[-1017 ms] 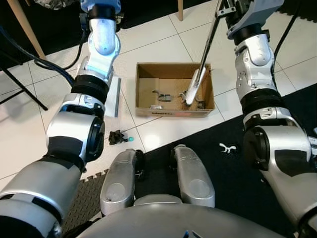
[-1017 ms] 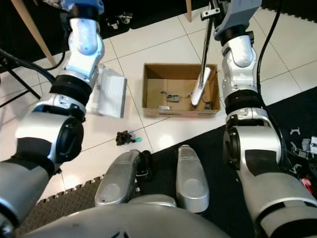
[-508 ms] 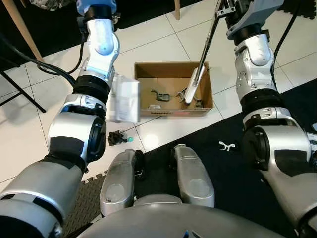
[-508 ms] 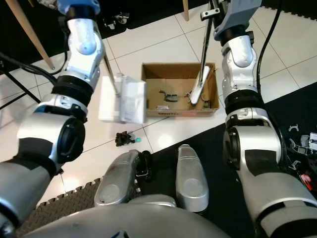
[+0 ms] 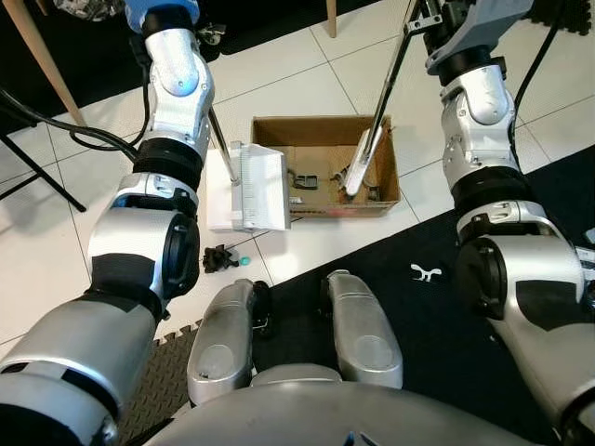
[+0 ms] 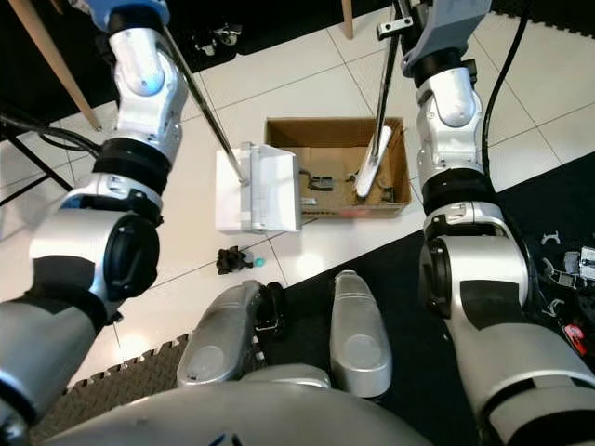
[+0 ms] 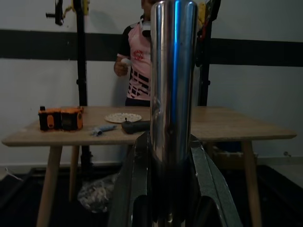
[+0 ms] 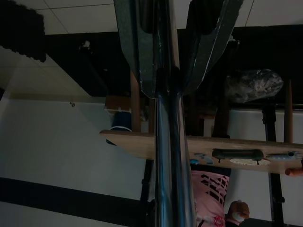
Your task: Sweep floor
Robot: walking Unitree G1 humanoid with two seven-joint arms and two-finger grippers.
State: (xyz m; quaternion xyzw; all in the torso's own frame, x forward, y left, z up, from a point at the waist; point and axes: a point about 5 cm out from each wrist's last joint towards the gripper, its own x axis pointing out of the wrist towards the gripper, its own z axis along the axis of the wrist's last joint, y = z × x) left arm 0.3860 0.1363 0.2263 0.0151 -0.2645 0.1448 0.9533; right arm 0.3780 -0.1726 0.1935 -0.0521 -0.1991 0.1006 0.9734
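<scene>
I see a black foam mat (image 5: pixel 437 251) at four o'clock with a small white clip (image 5: pixel 426 274) lying on it. Behind, a wooden counter (image 7: pixel 222 127) carries an orange case (image 7: pixel 60 118) and a plate (image 7: pixel 123 117); a person (image 7: pixel 138 71) stands beyond it.

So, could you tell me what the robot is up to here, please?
It is sweeping the floor. Its left gripper is closed on the metal handle of a white dustpan, which sits at the left edge of a cardboard box. Its right gripper holds the pole of a broom, whose head is down inside the box among a few small bits. A little pile of debris still lies on the tiles near its feet.
</scene>
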